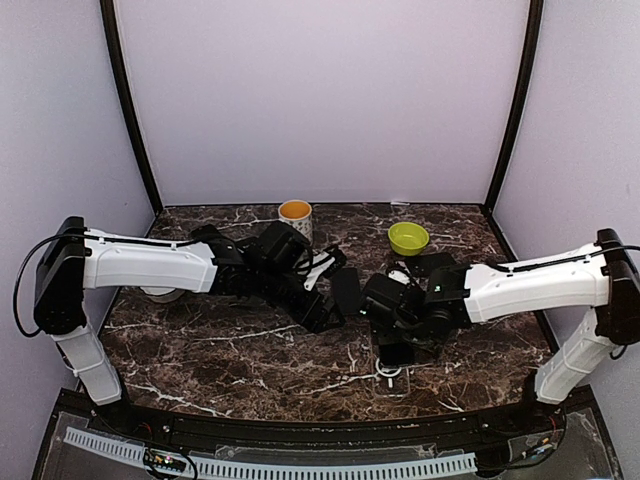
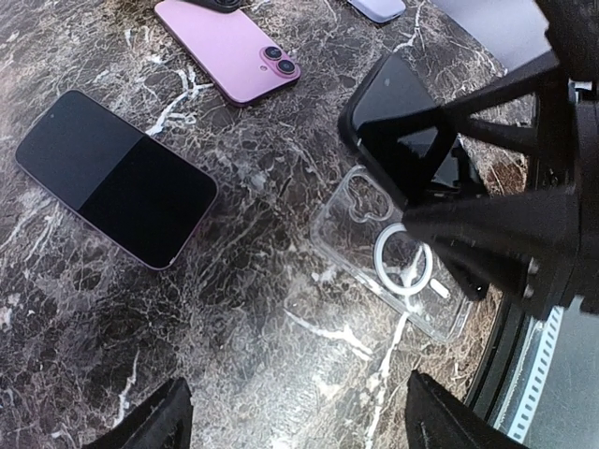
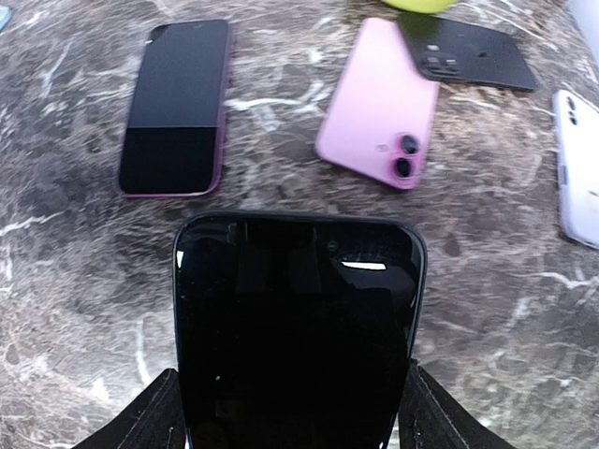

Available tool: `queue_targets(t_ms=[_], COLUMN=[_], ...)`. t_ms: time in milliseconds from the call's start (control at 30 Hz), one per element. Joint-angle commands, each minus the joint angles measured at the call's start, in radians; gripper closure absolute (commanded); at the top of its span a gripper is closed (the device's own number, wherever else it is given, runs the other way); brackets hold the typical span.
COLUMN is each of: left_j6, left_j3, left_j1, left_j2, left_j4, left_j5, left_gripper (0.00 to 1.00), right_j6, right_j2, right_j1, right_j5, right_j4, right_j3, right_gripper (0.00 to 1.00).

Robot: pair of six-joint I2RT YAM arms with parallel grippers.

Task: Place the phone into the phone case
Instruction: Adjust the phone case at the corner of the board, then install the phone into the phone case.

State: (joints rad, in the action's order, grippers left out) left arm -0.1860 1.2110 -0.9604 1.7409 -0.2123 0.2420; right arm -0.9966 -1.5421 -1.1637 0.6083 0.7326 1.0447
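Your counter: dark marble, white veins. Near far edge you see cup, orange inside, and green bowl, apart. Clear case flat toward near edge, middle. Mid-counter: purple-rimmed phone screen up; pink phone back up; black phone back up, just beside pink; pale lavender phone, partly cropped.

Five phones: black phone, second black phone, pink phone, purple-edged phone, lilac phone. One clear case, one green bowl, one cup.
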Motion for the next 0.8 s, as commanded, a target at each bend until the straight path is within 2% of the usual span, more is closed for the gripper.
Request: queue_targets(t_ms=[0,167,767], left_j6=[0.01,0.01,0.008], left_j3=[0.024,0.024,0.025], left_j1=[0.001,0.001,0.002], left_j2=[-0.026,-0.023,-0.022], left_j4=[-0.016,-0.017,-0.019], left_j5=[-0.013,-0.014,-0.017], left_gripper=[0.19,0.19,0.19], right_j6=[-0.014,-0.019,-0.128], right_j2=[-0.035,-0.073,-0.115], right_j1=[-0.041,-0.057,-0.087], right_j5=[0.04,-0.003,-0.028], right_j4=[-0.136,-0.196,-0.12], right_j3=[-0.027,-0.052,-0.083], right_gripper=[0.95,0.95,0.96])
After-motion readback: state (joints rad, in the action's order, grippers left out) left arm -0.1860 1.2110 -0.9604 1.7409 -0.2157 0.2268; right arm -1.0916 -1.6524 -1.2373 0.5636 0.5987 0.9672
